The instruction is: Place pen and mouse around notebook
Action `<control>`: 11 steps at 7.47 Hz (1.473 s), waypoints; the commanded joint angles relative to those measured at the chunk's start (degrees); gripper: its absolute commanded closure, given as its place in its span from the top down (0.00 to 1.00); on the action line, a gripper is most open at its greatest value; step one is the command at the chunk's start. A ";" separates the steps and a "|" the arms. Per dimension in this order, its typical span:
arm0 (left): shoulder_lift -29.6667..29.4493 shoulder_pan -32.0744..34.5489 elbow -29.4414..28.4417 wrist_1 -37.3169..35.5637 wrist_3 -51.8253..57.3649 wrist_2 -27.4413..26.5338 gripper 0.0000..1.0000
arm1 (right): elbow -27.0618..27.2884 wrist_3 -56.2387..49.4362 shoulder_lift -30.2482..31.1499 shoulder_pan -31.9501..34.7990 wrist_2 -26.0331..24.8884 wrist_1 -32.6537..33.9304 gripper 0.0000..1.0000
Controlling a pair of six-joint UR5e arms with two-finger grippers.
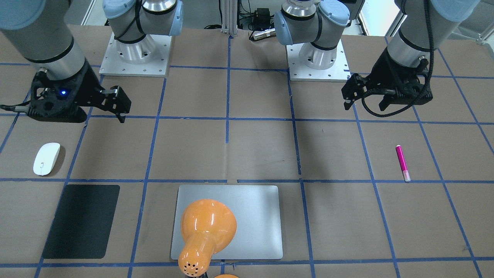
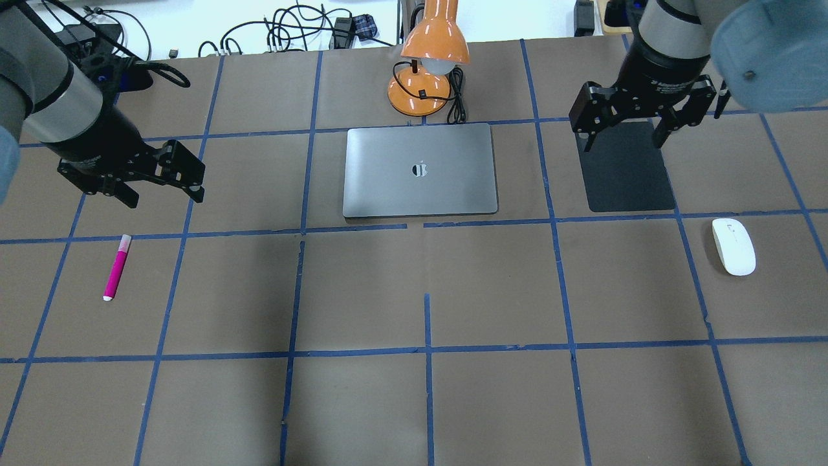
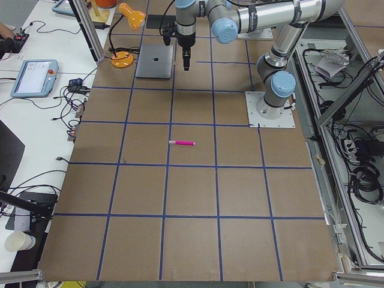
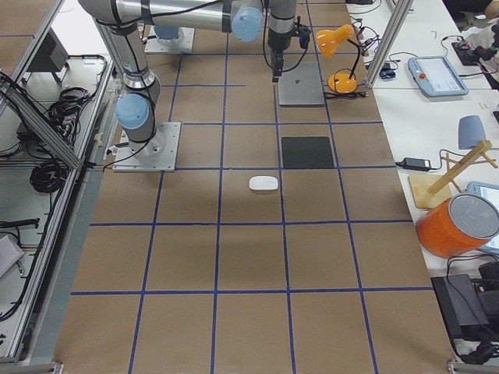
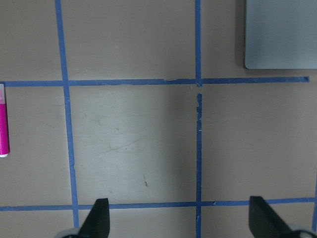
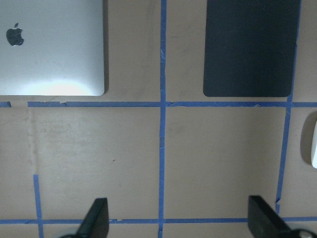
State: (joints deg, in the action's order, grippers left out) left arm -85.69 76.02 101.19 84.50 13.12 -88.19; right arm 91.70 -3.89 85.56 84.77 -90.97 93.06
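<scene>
The magenta pen (image 2: 116, 267) lies on the brown table at my left, also in the front view as the pen (image 1: 402, 163). My left gripper (image 2: 162, 193) hovers open and empty beyond it, and the pen (image 5: 3, 121) shows at that wrist view's left edge. The white mouse (image 2: 733, 246) rests at the right. My right gripper (image 2: 623, 144) hangs open short of the black mat (image 2: 627, 175), with nothing between its fingers. The silver notebook (image 2: 420, 169) lies closed at the far centre, apart from both grippers.
An orange desk lamp (image 2: 430, 58) stands just behind the notebook, and its shade hangs over the notebook (image 1: 254, 224) in the front view. Blue tape lines grid the table. Both arm bases (image 1: 135, 58) sit on the robot's side.
</scene>
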 commanded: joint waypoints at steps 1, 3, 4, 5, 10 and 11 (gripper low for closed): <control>-2.18 -4.28 0.41 -1.87 4.53 -0.57 1.00 | 8.27 -5.94 -3.70 -8.80 -0.69 7.07 1.00; -6.30 -12.18 0.41 -4.58 8.12 -0.57 1.00 | 17.67 -18.64 -5.22 -18.01 -2.11 20.10 1.00; -8.85 -14.65 0.50 -8.00 14.07 -0.75 1.00 | 21.12 -26.79 -6.27 -20.93 -2.37 29.28 1.00; -11.40 -17.63 0.42 -9.08 19.52 -0.84 1.00 | 21.93 -29.57 -8.55 -22.79 -2.54 33.29 1.00; -22.05 -23.55 6.65 -28.58 31.33 -2.24 1.00 | 20.71 -31.88 -14.27 -28.78 -2.28 33.86 1.00; -23.19 -23.55 7.44 -30.17 34.22 -2.07 1.00 | 20.01 -31.97 -15.59 -28.87 -2.28 33.86 1.00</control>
State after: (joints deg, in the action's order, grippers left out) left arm -107.40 52.72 107.41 57.19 44.12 -90.35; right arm 112.33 -35.72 71.63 56.03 -93.26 126.89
